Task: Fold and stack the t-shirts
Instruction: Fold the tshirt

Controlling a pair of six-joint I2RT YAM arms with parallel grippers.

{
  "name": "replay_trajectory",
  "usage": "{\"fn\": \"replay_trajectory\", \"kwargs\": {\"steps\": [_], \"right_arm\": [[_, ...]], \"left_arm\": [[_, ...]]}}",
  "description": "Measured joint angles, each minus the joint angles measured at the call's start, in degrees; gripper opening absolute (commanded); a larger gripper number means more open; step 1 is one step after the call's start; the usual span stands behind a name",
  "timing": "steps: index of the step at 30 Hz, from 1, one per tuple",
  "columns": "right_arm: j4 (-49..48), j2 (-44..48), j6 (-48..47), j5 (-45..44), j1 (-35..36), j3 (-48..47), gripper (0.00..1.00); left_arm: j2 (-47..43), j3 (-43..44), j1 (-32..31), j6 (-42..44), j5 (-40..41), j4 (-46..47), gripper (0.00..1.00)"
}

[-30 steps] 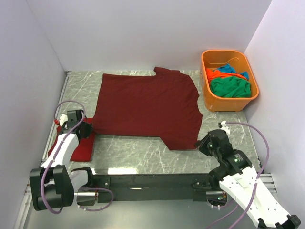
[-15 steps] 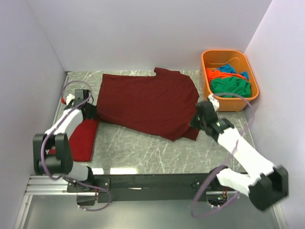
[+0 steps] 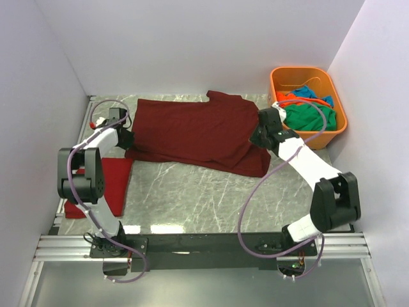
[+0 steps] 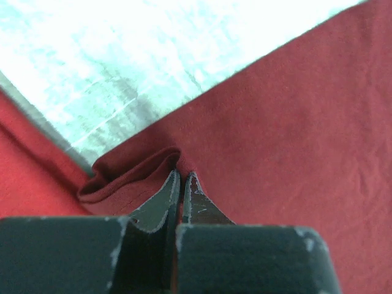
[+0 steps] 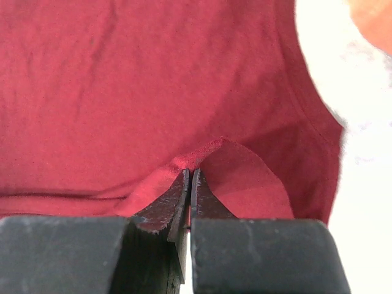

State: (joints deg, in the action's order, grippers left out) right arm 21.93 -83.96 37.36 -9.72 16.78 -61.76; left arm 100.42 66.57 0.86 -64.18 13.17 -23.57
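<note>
The dark maroon t-shirt point(image 3: 192, 131) lies across the far half of the table, its near part doubled back over itself. My left gripper point(image 3: 126, 138) is at the shirt's left edge, shut on a pinched fold of maroon cloth point(image 4: 141, 174). At the right edge, my right gripper point(image 3: 257, 135) is shut on a raised flap of the same cloth point(image 5: 245, 174). A bright red t-shirt point(image 3: 108, 182) lies folded near the table's left edge. Green point(image 3: 313, 116), orange point(image 3: 289, 100) and blue point(image 3: 310, 91) t-shirts are heaped in the tub.
A rigid orange plastic tub point(image 3: 332, 135) stands at the back right corner, close behind my right arm. White walls close in the left, back and right sides. Bare marbled tabletop point(image 3: 204, 198) stretches between the maroon shirt and the arms' rail.
Both grippers have carried the maroon shirt's near corners away from the rail toward the far side, doubling the lower part over the rest. Both have stayed shut on the cloth.
</note>
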Motion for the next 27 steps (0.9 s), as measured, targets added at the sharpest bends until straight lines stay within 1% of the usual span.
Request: {"fn": "replay_trajectory", "kwargs": {"steps": [5, 14, 21, 27], "right_arm": [[-0.9, -3.7, -0.8, 1.2, -0.7, -3.0, 0.0], [-1.8, -5.7, -1.4, 2.6, -3.2, -4.7, 0.0], [-1.9, -10.2, -2.3, 3.4, -3.3, -10.0, 0.0], [-1.7, -12.2, -2.9, 3.3, -3.3, -12.5, 0.0]], "left_arm": [[3.1, 2.3, 0.0, -0.3, 0.0, -0.3, 0.01], [3.3, 4.0, 0.0, -0.6, 0.0, -0.2, 0.01], [3.6, 4.1, 0.0, -0.6, 0.0, -0.2, 0.01], [4.7, 4.5, 0.0, -0.6, 0.0, -0.2, 0.01]]}}
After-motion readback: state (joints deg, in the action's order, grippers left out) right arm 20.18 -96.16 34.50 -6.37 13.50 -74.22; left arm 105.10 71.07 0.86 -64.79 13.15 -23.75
